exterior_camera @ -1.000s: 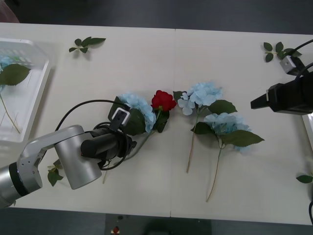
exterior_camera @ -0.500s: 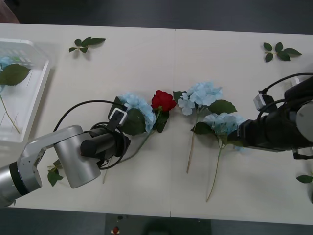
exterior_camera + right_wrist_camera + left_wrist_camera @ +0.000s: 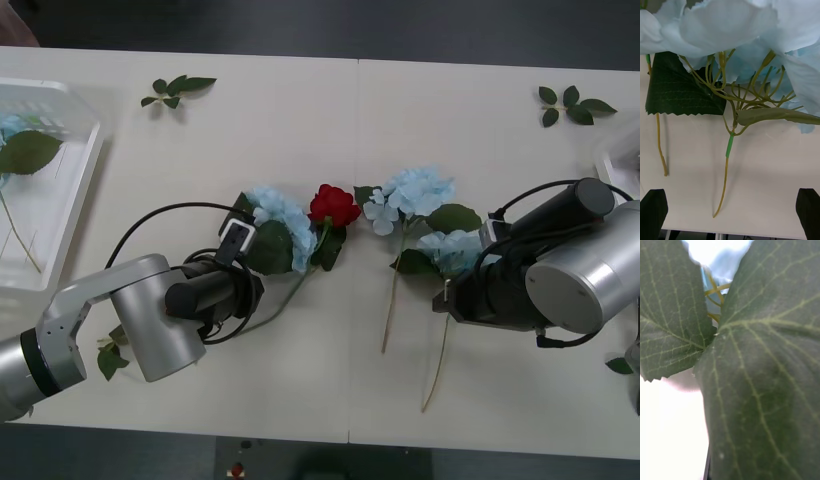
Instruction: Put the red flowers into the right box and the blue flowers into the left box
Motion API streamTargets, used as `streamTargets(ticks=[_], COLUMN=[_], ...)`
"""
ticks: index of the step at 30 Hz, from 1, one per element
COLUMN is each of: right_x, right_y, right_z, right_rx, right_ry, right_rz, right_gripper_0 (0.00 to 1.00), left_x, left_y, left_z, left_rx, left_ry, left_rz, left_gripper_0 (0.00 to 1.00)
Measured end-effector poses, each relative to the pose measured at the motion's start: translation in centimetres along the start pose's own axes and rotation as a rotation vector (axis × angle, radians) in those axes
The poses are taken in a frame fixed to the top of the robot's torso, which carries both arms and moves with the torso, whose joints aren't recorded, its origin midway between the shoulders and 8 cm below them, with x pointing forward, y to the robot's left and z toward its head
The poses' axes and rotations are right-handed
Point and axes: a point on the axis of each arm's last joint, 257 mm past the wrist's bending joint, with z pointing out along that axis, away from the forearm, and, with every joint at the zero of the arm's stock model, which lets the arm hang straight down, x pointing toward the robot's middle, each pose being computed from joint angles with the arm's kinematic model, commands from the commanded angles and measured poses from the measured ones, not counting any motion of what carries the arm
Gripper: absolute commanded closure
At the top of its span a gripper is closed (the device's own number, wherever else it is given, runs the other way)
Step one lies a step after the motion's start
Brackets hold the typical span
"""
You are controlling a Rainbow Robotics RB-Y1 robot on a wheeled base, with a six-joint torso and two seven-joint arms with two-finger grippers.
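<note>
One red flower (image 3: 333, 205) lies mid-table beside a blue flower (image 3: 278, 215). My left gripper (image 3: 255, 280) is down at that blue flower's leaves (image 3: 763, 382), which press close against the left wrist camera. Two more blue flowers (image 3: 415, 190) (image 3: 455, 248) lie to the right. My right gripper (image 3: 450, 298) hovers at the nearer one's stem (image 3: 727, 165), open (image 3: 730, 221), black fingertips (image 3: 653, 212) apart and holding nothing; the pale head (image 3: 733, 30) sits just beyond. The left box (image 3: 85, 170) holds a blue flower (image 3: 10, 125). A corner of the right box (image 3: 618, 152) shows at the right edge.
Loose leaf sprigs lie at the back left (image 3: 178, 88), the back right (image 3: 572, 105), the front left (image 3: 112, 355) and the front right edge (image 3: 622, 365). Long thin stems (image 3: 390, 310) trail toward the table's front edge.
My right arm has swung in from the right edge, to the left and down, onto the nearest blue flower. My left arm has hardly moved.
</note>
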Motion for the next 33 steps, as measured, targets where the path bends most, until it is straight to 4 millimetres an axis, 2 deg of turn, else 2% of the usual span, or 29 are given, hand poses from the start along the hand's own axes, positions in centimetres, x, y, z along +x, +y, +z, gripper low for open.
streamTargets(ticks=[7, 10, 15, 20, 24, 29, 33], right_x=[0.4, 1.1, 2.0, 2.2, 2.2, 1.5, 1.1], right_y=[0.2, 0.5, 0.9, 1.1, 1.1, 0.9, -0.2], right_z=[2.1, 2.7, 3.1, 3.2, 3.2, 4.2, 5.2], right_rx=[0.001, 0.003, 0.003, 0.002, 0.003, -0.013, 0.011], right_ry=[0.0, 0.017, 0.036, 0.04, 0.04, 0.019, 0.011], right_rz=[-0.009, -0.021, -0.042, -0.047, -0.047, -0.024, -0.005], right_gripper_0=[0.0, 0.0, 0.0, 0.0, 0.0, 0.0, 0.0], left_x=[-2.8, -5.3, -9.0, -11.5, -11.4, -8.8, -4.6], left_y=[0.3, 1.2, 4.9, 11.4, 18.3, 27.6, 34.4], left_z=[-0.7, -2.5, -7.2, -12.6, -16.6, -21.0, -23.2], left_rx=[0.001, -0.01, -0.059, -0.135, -0.235, -0.397, -0.515], left_ry=[-0.049, -0.094, -0.129, -0.166, -0.193, -0.213, -0.166], left_rz=[-0.011, -0.02, -0.085, -0.226, -0.369, -0.518, -0.596], left_gripper_0=[1.0, 1.0, 1.0, 1.0, 1.0, 1.0, 1.0])
